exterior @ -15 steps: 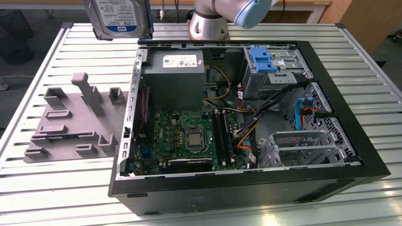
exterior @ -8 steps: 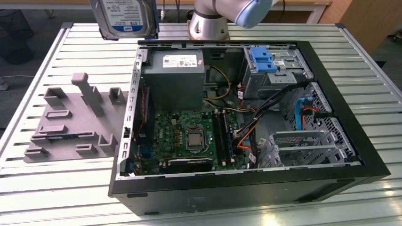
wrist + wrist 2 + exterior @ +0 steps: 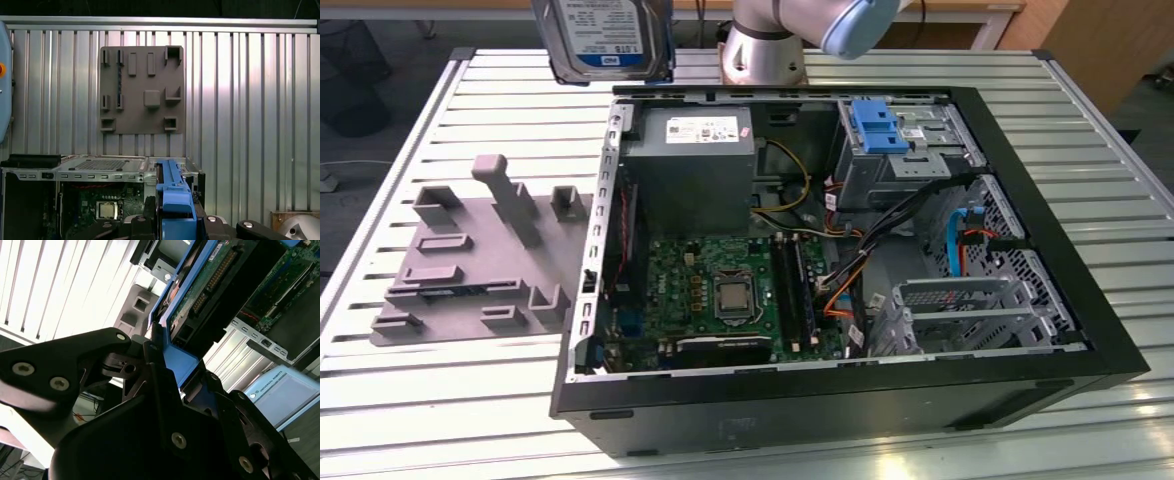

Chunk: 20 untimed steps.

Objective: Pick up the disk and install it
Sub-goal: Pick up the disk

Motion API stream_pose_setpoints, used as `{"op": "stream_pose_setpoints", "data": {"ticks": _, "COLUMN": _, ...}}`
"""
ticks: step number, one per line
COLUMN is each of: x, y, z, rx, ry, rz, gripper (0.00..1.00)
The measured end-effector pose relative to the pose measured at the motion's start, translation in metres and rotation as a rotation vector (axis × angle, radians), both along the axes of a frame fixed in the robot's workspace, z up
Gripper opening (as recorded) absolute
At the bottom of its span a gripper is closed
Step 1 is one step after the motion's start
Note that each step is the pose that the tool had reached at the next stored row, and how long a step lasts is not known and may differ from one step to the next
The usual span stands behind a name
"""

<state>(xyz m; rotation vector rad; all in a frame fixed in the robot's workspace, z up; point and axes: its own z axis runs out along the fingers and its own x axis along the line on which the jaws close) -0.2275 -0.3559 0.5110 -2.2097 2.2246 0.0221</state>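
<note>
The disk (image 3: pixel 604 38) edgewise between the jaws.

Little print can be read here. The white-and-blue label (image 3: pixel 600 25) on the flat silver-metal hard drive (image 3: pixel 604 48), clamped in my gripper (image 3: pixel 175 217), bears lines too small to make out. So does the white sticker (image 3: pixel 700 129) on the large grey metal box (image 3: pixel 687 185) inside the open black computer case (image 3: pixel 854 410).

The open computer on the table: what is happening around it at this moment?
The robot arm's gripper is clamped on the disk at its blue side rail and holds it in the air. In the exterior view, the disk hangs beyond the far side of the open computer case. It is not yet inside the case.
</note>
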Motion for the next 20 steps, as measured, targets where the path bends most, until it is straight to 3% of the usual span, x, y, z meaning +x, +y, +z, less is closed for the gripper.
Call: {"op": "stream_pose_setpoints", "data": {"ticks": 20, "x": 0.0392, "y": 0.0, "z": 0.0, "rx": 0.0, "ry": 0.0, "rz": 0.0, "gripper": 0.36}}
